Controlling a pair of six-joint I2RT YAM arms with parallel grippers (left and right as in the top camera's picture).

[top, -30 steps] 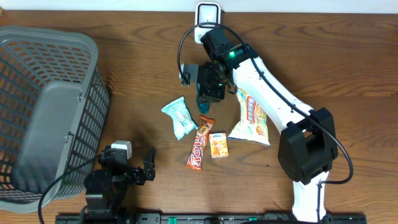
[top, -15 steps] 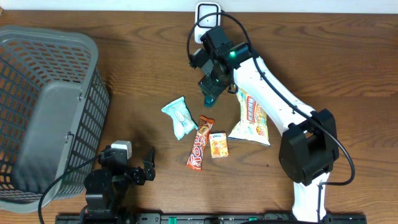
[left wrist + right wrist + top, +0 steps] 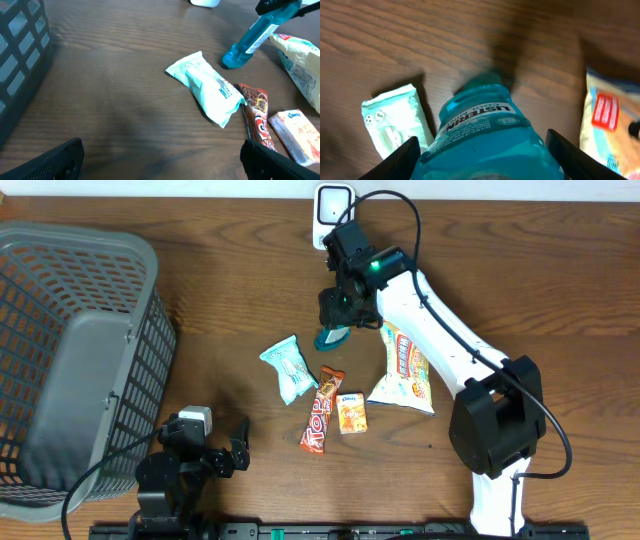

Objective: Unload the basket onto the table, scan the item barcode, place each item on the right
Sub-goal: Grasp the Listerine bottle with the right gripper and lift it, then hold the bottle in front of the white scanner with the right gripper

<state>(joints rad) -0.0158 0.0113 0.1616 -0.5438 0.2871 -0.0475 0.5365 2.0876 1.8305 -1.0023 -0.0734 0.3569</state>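
Currently you have: grey basket [image 3: 150,370]; right gripper [image 3: 336,308], well right of the basket, part-closed around the mouthwash bottle [image 3: 255,35]; left gripper [image 3: 238,447], beside the basket's near corner, jaws wide, empty; bottle tilted, lower end on the table [image 3: 520,270].

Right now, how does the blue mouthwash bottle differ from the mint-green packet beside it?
The mouthwash bottle is translucent blue and rigid; the mint-green packet is opaque and crinkled. The bottle is tilted, held by the right gripper; the packet lies flat, untouched, on the table. Both are blue-green.
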